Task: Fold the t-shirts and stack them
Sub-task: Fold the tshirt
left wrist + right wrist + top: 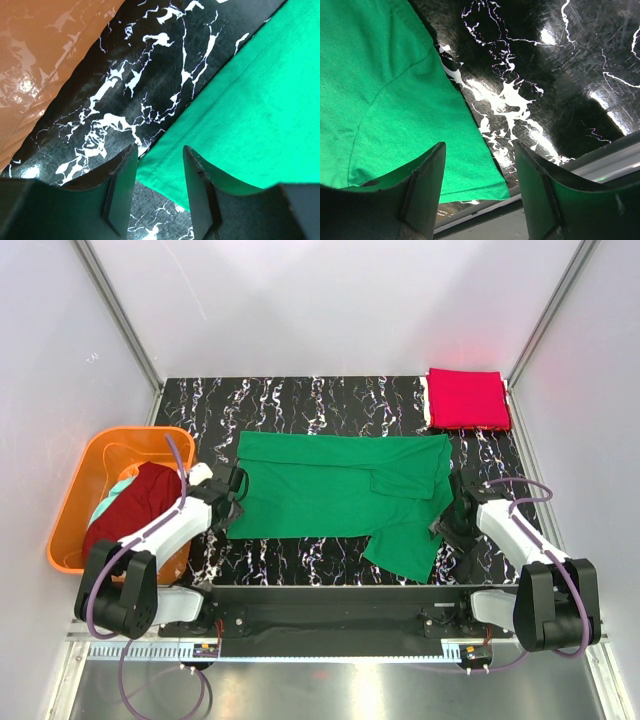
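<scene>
A kelly green t-shirt (335, 498) lies partly folded on the black marbled table, one sleeve hanging toward the near edge. My left gripper (236, 492) is open at its left hem; the hem corner (165, 170) lies between the open fingers. My right gripper (452, 512) is open just above the right sleeve (395, 110). A folded crimson red t-shirt (467, 399) lies at the far right corner. A dark maroon t-shirt (133, 506) and a pale teal garment (116, 490) sit in the orange basket.
The orange plastic basket (95, 462) stands at the left table edge, its wall showing in the left wrist view (45, 65). The table's near edge and metal rail (600, 165) lie just past the sleeve. White enclosure walls surround the table.
</scene>
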Controlling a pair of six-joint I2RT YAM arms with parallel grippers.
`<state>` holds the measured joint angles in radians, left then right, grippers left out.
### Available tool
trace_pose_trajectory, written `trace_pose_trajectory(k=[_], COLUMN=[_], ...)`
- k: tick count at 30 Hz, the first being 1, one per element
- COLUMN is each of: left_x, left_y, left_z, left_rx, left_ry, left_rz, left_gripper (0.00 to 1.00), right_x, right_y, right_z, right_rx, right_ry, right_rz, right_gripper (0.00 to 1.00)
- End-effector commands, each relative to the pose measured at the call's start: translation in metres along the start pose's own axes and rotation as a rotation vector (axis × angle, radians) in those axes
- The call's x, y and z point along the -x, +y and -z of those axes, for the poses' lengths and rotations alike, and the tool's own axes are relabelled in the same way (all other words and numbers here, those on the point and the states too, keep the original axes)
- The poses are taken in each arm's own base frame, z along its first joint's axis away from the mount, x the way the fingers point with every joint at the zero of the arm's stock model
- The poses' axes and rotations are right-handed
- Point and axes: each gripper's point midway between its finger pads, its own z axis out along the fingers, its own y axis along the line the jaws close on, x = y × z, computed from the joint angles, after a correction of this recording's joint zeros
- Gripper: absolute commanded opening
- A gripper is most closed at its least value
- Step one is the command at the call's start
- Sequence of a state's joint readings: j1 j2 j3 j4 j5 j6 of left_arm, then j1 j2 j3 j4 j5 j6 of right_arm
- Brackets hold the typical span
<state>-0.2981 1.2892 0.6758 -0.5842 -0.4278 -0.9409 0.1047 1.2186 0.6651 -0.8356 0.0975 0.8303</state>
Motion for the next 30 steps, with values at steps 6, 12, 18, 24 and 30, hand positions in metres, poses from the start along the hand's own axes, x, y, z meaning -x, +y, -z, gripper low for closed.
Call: trace_pose_trajectory(k=[6,12,18,24,30], left_x=[-0.025,-0.002,0.000,-0.030,-0.040], left_y=[0.024,-0.018,-0.026,0.001,0.014], left_z=[0.001,0.021,0.042,0.034,0.022], left_rx=[0.053,-0.093,-0.057,-0.031,0.026], left_ry=[0.066,-0.014,-0.065,0.011,0.024], left_rz=[-0.061,-0.210,-0.299,-0.240,-0.230], left_gripper=[0.50,0.52,0.52,0.44,0.44], right_x=[0.009,0.017,0.023,0.015,0.013], right_y=[0.007,0.016,0.021,0.022,0.017], right_z=[-0.001,0.004,0.011,0.013,0.010], right_rx=[0.010,0.028,0.043,0.060,0.052], right_ry=[-0.030,-0.041,-0.060,-0.027,-0.027], right_rz=[-0.029,-0.011,0.003,-0.001,0.002], right_gripper=[0.65,0.65,0.66,0.66,0.66])
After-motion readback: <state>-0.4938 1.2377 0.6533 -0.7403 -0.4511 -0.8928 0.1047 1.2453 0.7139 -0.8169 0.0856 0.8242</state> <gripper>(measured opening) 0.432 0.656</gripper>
